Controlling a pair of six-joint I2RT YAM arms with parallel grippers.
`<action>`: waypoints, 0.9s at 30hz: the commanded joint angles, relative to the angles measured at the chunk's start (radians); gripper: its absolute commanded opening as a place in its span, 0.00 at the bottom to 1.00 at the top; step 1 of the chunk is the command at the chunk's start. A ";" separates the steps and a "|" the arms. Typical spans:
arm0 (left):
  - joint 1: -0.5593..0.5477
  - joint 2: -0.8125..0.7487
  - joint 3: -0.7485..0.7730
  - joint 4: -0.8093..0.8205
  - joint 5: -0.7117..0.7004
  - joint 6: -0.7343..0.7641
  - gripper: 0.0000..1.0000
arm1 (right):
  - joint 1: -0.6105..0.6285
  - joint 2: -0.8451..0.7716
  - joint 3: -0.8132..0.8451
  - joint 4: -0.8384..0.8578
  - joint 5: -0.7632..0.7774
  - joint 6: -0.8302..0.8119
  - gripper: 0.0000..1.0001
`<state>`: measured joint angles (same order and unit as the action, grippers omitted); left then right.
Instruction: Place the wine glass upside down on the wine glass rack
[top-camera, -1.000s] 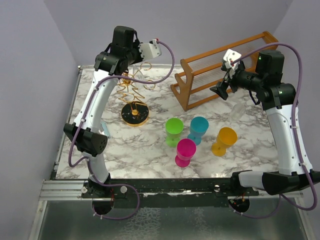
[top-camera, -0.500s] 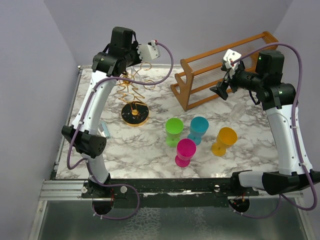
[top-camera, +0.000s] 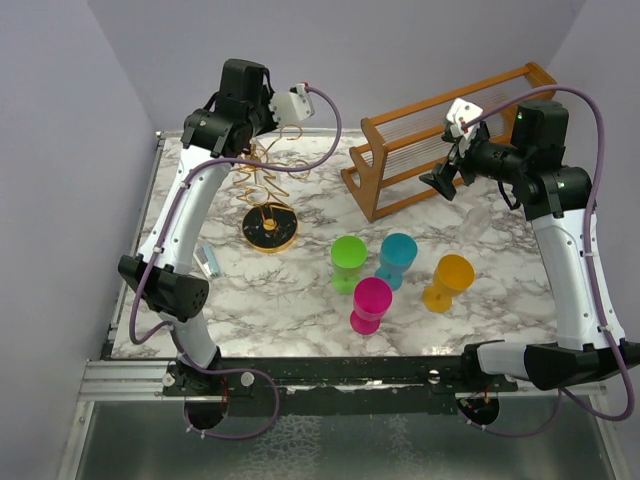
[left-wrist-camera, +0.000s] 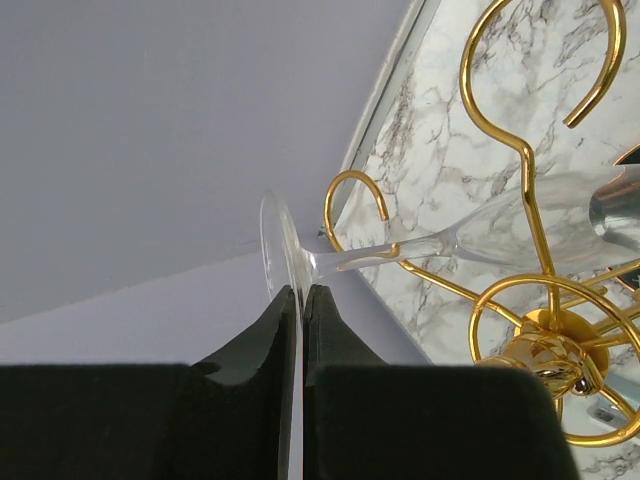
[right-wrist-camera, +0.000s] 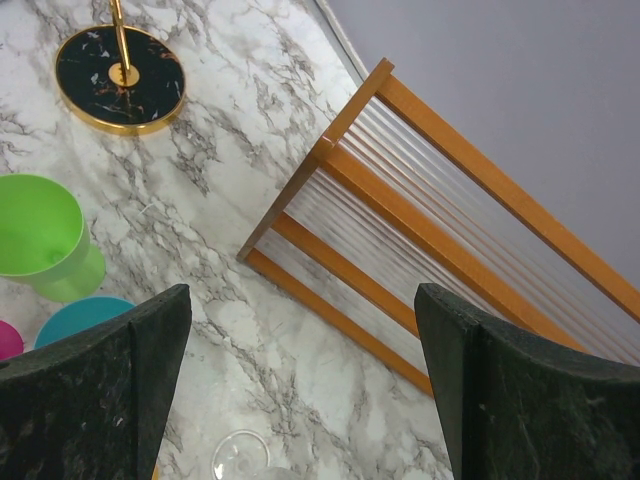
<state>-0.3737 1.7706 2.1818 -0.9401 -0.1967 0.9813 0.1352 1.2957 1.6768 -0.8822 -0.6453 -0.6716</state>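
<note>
Grip check: left gripper (left-wrist-camera: 301, 300) clenched on the foot rim of the clear wine glass (left-wrist-camera: 490, 232). Its long axis runs straight out from the fingertips, stem crossing a hooked arm of the wine glass rack (left-wrist-camera: 535, 350), bowl beyond. Seated or not: cannot tell. Right gripper (right-wrist-camera: 302, 295) spread, empty, well apart, by the wooden rack (right-wrist-camera: 480, 165).
</note>
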 joint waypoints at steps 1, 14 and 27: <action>-0.004 -0.039 -0.029 0.059 -0.078 -0.017 0.00 | -0.008 -0.004 -0.008 0.009 -0.025 -0.004 0.92; -0.010 -0.032 -0.096 0.140 -0.126 -0.006 0.00 | -0.008 -0.009 -0.015 0.012 -0.024 -0.005 0.93; -0.010 -0.008 -0.117 0.188 -0.124 -0.034 0.00 | -0.009 -0.008 -0.020 0.015 -0.024 -0.003 0.93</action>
<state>-0.3801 1.7691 2.0682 -0.8082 -0.2955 0.9657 0.1352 1.2957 1.6630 -0.8818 -0.6453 -0.6716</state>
